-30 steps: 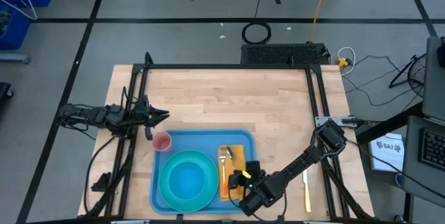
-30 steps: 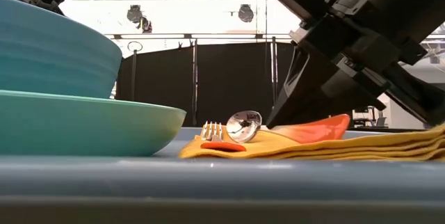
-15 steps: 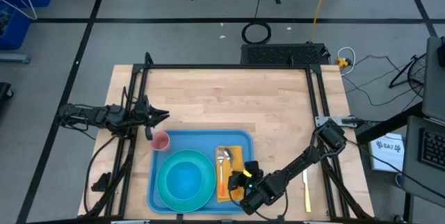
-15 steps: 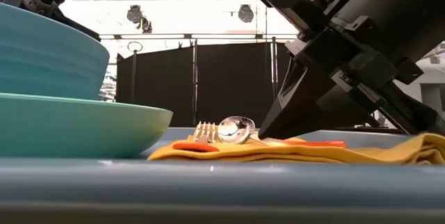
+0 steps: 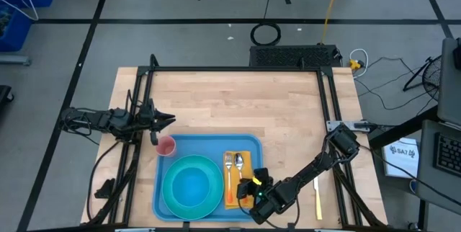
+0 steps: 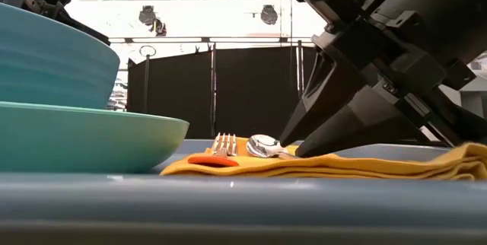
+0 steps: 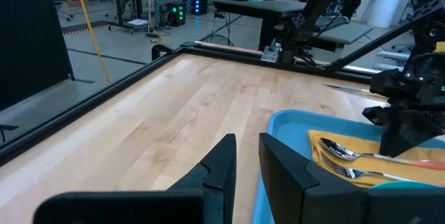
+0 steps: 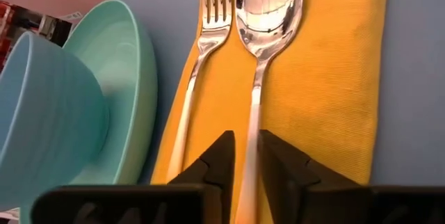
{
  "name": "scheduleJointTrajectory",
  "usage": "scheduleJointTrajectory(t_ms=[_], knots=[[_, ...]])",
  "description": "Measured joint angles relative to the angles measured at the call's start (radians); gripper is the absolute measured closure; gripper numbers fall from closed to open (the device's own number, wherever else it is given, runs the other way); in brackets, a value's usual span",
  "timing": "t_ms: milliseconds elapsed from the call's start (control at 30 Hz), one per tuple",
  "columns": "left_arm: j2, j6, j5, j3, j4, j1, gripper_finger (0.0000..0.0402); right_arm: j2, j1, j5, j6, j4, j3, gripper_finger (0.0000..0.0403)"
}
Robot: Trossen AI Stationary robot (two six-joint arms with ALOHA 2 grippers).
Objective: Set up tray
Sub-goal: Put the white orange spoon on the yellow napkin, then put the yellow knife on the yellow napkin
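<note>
The light-blue tray (image 5: 209, 140) lies at the table's near edge. On it are a teal plate (image 5: 175, 202) carrying a blue bowl (image 5: 193, 186), and a yellow-orange napkin (image 5: 247, 166) with a fork (image 8: 212, 15) and a spoon (image 8: 268, 1) side by side on it. My right gripper (image 8: 245, 140) is low over the napkin's near end, slightly open around the spoon's handle. My left gripper (image 5: 169, 119) is slightly open and empty at the table's left, just beyond a pink cup (image 5: 167, 145) at the tray's far-left corner. The spoon's thin handle (image 8: 252, 147) lies loose between my right gripper's two parted fingers. The fingers slant down from the table's near right and lie along the handle. The spoon lies flat, its bowl (image 6: 262, 145) resting on the napkin beside the fork's tines.
A knife (image 5: 317, 192) lies on the bare wood to the right of the tray, under my right arm. The far half of the table (image 5: 238, 102) is bare wood inside a black frame.
My right gripper has gone down toward the napkin with the spoon. The spoon's bowl end, raised and tilted a second ago, now lies flat on the napkin beside the fork.
</note>
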Motion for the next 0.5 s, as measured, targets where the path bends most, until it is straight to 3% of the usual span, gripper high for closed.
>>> scheduleJointTrajectory(t_ms=[267,500], knots=[[0.000,0.000,0.000,0.000,0.001,0.000,0.0334,0.000,0.000,0.045,-0.014,0.033,0.000,0.0304],[0.000,0.000,0.000,0.000,0.015,0.000,0.0334,-0.002,-0.009,0.031,-0.148,0.149,0.000,0.0299]])
